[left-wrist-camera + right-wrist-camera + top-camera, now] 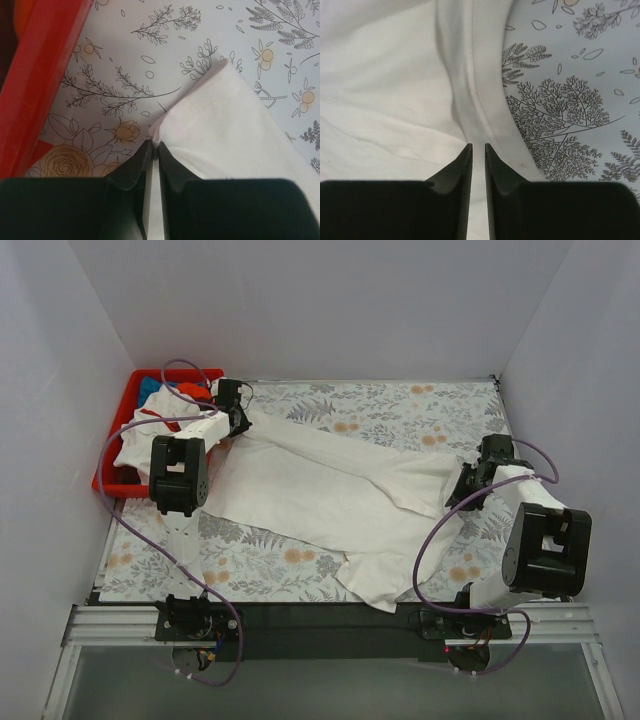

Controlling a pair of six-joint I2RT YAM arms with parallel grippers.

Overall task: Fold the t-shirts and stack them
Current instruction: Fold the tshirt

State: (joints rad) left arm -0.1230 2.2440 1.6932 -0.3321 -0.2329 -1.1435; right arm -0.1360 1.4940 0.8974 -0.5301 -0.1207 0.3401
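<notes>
The floral table covering [400,405] spans the whole work surface under both arms. Across it lies the large white t-shirt [320,490], spread out and rumpled, stretched on a slant between the two grippers. A loose lobe of it trails toward the near edge, on the base side of the right gripper.

The red bin [108,455] sits at the far left corner, just outside the left gripper. In the left wrist view its wall runs close along the left of the fingers. Heaped in the bin is a white shirt with red trim [140,435]. It lies inside the rim and partly under the left arm, which hides some of it. Behind that shirt, at the bin's far end, show a scrap of blue cloth [172,388] and a scrap of orange-red cloth [195,392].

The left gripper [154,145] has its jaws pressed nearly together on a hemmed corner of the large white t-shirt, with white cloth showing in the slit between them. Bare covering lies ahead of its tips.

The right gripper [478,146] is slightly open over the shirt near its edge, holding nothing. Cloth fills the space to its left and bare covering lies to its right.

A purple cable [425,560] loops beside each arm.
</notes>
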